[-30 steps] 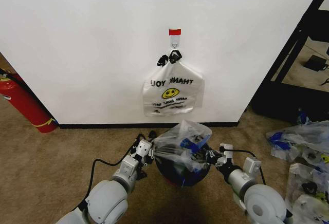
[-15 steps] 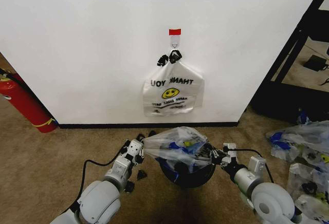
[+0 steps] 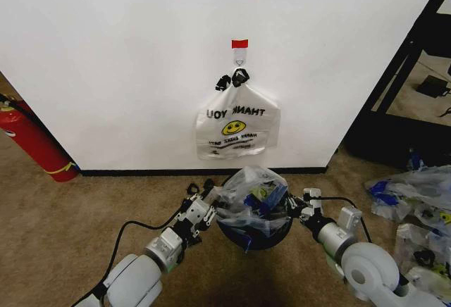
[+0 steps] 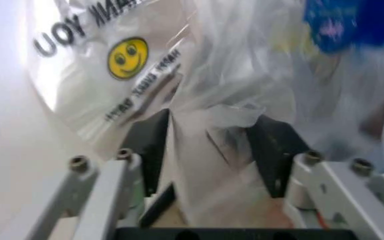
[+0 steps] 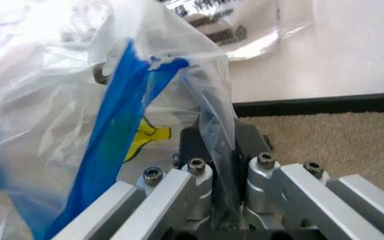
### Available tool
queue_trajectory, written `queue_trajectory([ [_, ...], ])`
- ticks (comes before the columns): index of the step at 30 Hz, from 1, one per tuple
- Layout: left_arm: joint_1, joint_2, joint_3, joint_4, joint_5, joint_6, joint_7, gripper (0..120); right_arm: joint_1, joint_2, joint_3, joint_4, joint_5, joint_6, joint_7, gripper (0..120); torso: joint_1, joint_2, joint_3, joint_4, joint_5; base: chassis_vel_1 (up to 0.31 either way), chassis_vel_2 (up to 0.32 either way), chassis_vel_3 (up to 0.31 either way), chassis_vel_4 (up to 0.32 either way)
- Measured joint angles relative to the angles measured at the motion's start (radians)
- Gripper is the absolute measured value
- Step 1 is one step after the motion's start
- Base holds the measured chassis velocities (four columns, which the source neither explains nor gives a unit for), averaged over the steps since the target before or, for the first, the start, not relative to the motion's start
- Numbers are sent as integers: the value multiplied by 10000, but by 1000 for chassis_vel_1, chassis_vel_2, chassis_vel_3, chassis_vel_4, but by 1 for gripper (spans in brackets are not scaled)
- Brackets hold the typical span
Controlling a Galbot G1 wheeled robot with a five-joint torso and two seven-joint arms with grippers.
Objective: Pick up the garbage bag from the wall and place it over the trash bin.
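The garbage bag, translucent white with blue tabs, is bunched over the mouth of the black mesh trash bin on the carpet below the wall. My left gripper is at the bag's left side. In the left wrist view its fingers stand apart, with loose bag film in the gap. My right gripper is at the bag's right side. Its fingers are pinched on a fold of the garbage bag beside a blue tab.
A similar smiley bag with black clips hangs from the hook under the red tape. A red fire extinguisher leans at the left. More bags lie on the carpet at the right, beside a black frame.
The bag, stretched wide half a second ago, has slackened and drawn in over the bin. My left gripper has moved in towards the bin, and my right gripper slightly towards the wall.
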Motion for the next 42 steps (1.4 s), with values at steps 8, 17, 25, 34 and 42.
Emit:
queue_trajectory([
  [8,-8,3,-162,376,1412,-629,-40,77,275,-166,-29,-96,72,-45,151,0,0,0,0,-2,0,0,0,0,0],
  [17,11,-115,-11,-71,2064,-1947,495,100,477,-114,-357,-353,-51,-187,275,0,0,0,0,-1,1,0,0,0,0],
  [25,-626,-453,726,640,2567,-2807,1225,100,447,-99,-765,-479,-872,-169,-17,0,0,0,0,0,2,0,0,0,0],
  [34,-1263,-764,1300,1441,3327,-2838,1333,78,448,-229,-877,-377,-2369,98,-540,0,0,0,0,-2,1,0,0,0,0],
  [42,-1529,-1062,1327,1874,4885,-3289,1534,48,490,-242,-912,-184,-2632,221,-645,0,0,0,0,-1,1,0,0,0,0],
])
